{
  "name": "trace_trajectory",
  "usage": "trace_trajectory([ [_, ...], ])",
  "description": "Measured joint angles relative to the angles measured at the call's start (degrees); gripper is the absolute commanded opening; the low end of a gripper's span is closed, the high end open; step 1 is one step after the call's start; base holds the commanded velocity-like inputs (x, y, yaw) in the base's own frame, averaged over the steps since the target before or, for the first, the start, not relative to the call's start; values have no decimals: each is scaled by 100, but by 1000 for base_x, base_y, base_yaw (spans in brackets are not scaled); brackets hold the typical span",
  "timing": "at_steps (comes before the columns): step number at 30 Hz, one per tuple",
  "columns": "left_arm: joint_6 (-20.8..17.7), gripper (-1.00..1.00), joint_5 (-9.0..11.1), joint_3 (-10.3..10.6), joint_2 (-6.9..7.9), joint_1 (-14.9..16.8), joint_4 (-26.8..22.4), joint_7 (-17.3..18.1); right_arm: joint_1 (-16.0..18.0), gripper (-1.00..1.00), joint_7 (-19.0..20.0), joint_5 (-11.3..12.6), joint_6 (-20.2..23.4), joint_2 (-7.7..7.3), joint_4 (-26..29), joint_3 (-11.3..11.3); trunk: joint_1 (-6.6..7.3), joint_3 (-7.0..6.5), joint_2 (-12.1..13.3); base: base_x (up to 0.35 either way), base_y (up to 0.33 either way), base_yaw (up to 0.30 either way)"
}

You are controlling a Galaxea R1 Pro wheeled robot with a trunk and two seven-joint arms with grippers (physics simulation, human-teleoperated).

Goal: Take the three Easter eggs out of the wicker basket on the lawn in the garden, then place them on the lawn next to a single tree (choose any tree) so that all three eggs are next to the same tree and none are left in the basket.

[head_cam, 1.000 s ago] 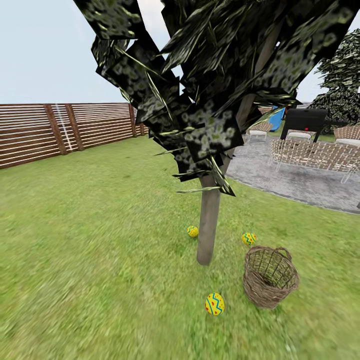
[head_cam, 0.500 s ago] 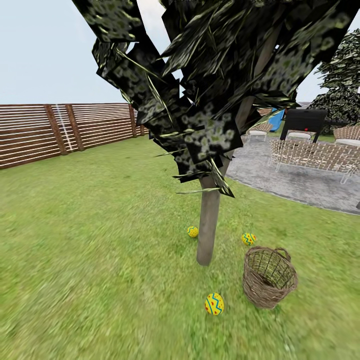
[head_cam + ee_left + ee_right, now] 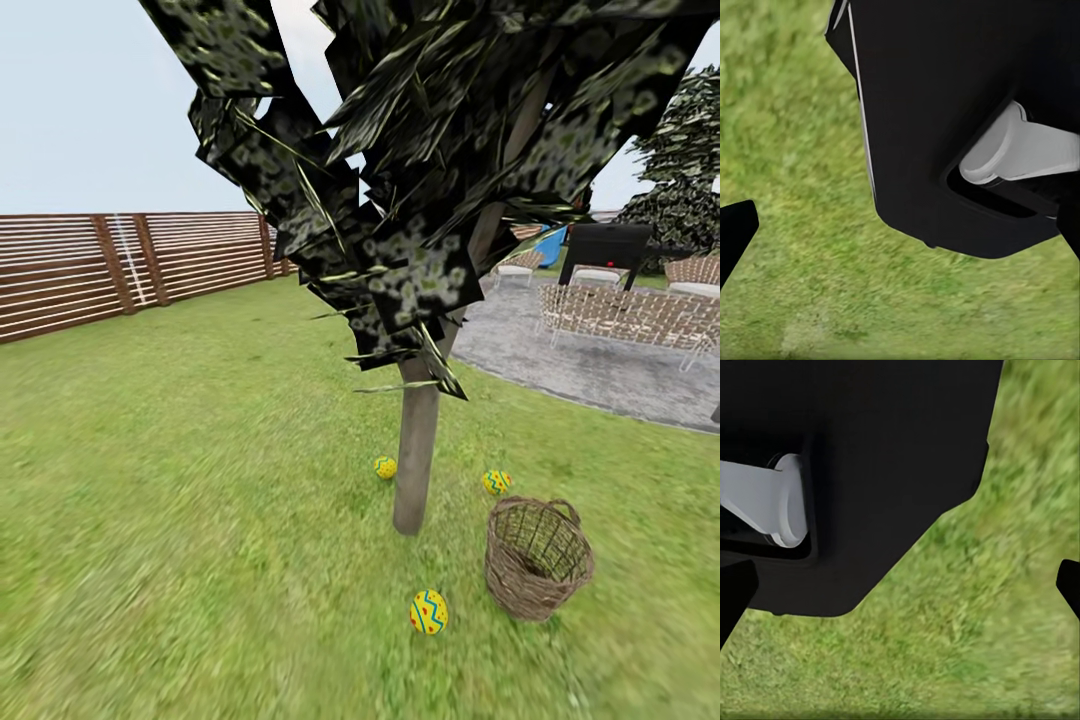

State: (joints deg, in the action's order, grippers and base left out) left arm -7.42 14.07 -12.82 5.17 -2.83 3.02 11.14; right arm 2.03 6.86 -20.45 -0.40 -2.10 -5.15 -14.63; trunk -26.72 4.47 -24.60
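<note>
Your three eggs (image 3: 429, 611) lie around the tree (image 3: 416, 460); basket (image 3: 538, 558) at four o'clock, apparently empty; your grippers are open.

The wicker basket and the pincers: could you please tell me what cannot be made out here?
- Wicker basket, head view: its bottom is hidden by its near wall, so an empty interior cannot be confirmed.
- Both wrist views: the pincers' tips show at the left and right edges, wide apart; they are open.
- Tree: its crown is cut off by the top edge.
</note>
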Motion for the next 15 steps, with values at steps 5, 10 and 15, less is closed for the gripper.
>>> trace_trajectory([
  [5,1,100,-8,0,0,0,-9,0,0,100,3,5,0,-5,0,0,97,-85,178,0,0,0],
  [10,1,100,-8,0,0,0,-11,0,0,100,8,10,0,-5,0,0,97,-86,179,0,0,0],
  [15,1,100,-9,0,-6,0,-11,0,0,100,9,11,10,-5,0,0,97,-86,179,0,0,0],
])
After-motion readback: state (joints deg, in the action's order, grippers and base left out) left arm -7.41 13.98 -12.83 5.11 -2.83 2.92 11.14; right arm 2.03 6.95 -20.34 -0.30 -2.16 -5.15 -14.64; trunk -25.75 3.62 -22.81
